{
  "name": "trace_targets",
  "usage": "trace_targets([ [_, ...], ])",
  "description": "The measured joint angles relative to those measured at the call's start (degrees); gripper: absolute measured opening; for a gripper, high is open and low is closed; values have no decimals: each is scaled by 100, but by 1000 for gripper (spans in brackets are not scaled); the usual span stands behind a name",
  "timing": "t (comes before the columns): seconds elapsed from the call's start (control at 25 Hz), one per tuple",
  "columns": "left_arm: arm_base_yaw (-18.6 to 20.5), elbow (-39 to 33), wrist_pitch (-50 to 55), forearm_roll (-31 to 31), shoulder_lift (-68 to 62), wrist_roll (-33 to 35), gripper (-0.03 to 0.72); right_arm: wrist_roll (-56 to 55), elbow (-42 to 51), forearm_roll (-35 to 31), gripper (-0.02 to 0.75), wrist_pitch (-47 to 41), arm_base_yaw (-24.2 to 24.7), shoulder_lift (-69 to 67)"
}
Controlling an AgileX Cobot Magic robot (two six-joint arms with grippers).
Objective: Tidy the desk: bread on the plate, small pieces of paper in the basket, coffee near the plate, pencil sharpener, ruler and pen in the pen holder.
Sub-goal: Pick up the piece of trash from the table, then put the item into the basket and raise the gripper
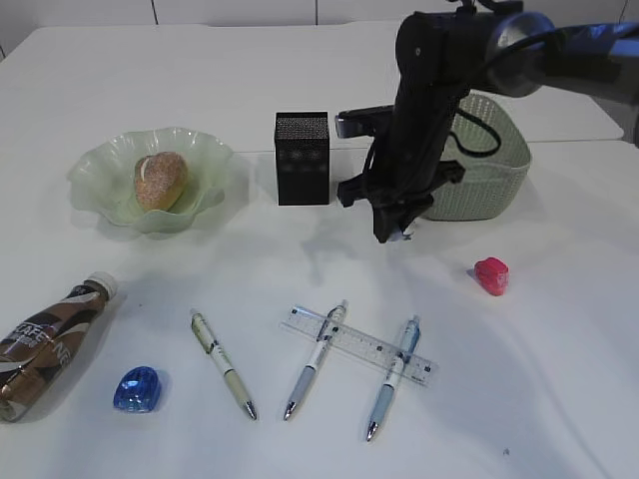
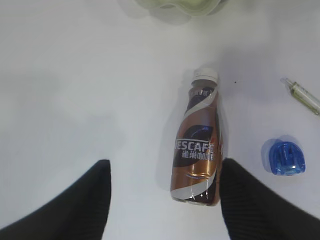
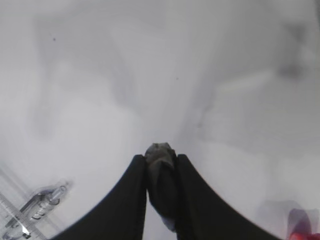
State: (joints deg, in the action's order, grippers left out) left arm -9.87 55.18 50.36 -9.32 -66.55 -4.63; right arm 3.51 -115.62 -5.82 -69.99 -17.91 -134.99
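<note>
So the right end effector (image 3: 160, 172) is up off the desk (image 1: 559, 329), in front of the basket (image 1: 499, 160), and it's clenched on a small crumpled grey scrap of paper (image 3: 159, 152) pinched between its two black fingers (image 3: 131, 200). In the exterior view you only catch a whitish bit at the tip of the arm.

The left end effector (image 2: 165, 200) is released, fingers spread wide, hanging over the coffee bottle (image 2: 198, 145). The bottle lies on its side on the desk, white cap pointing toward the plate (image 1: 100, 170), and the lower end of it sits between the two fingers. Can't tell if the fingers actually touch it.

The bread (image 1: 160, 180) is on the green wavy plate at the back left. The black pen holder (image 1: 302, 158) stands upright between the plate and the basket, which is pale green.

Along the front there's a blue pencil sharpener (image 1: 136, 389) just beside the coffee bottle, then three pens. The left pen (image 1: 222, 361) lies alone. The middle pen (image 1: 316, 361) and the right pen (image 1: 392, 377) both cross the clear ruler (image 1: 357, 344), which lies at a slant. A red pencil sharpener (image 1: 491, 275) sits by itself off to the right, well apart from the rest.
</note>
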Motion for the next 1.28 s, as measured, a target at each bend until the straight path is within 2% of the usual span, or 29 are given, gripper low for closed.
trace_targets([
  [0.24,0,0,0,0,0,0,480,-81,-291,-3,144,-10,0,316],
  [0.4,0,0,9,19,0,0,479,-184,-812,-3,144,-21,0,340],
  [0.6,0,0,142,23,0,0,478,-529,-1413,372,143,-56,0,344],
  [0.76,0,0,193,32,0,0,478,-661,-1536,621,143,-80,11,344],
  [1.0,0,0,111,32,0,0,472,-895,-1547,680,143,-118,266,344],
  [1.28,0,0,111,32,0,0,470,-1003,-1547,703,143,-140,876,344],
])
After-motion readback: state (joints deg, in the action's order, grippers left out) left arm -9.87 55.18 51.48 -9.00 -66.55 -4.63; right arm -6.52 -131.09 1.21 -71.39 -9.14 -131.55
